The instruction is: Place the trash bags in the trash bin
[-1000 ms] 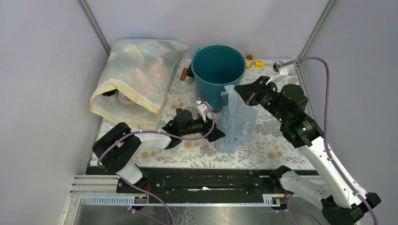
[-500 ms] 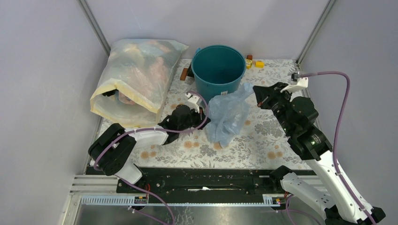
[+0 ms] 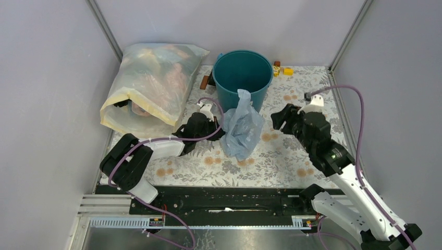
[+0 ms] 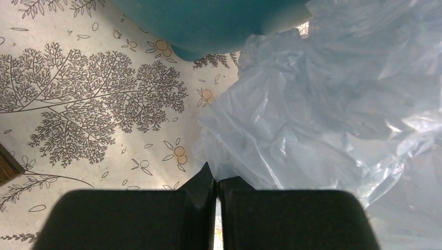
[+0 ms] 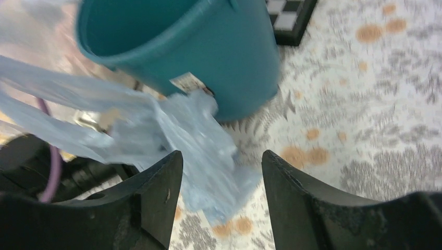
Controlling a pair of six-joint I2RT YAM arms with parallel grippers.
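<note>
Well, the bag [image 3: 241, 127] leans on the bin [image 3: 224, 92] from outside; left hand [image 4: 216, 183] seemingly pinches its edge, right hand [image 5: 221, 165] gapes wide.

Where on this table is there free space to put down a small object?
Bare cloth lies along the near edge, between the pale blue trash bag and the right arm, and right of the teal bucket, beyond the right gripper. It is crowded where bucket, bag, left gripper and yellowish sack meet.
</note>
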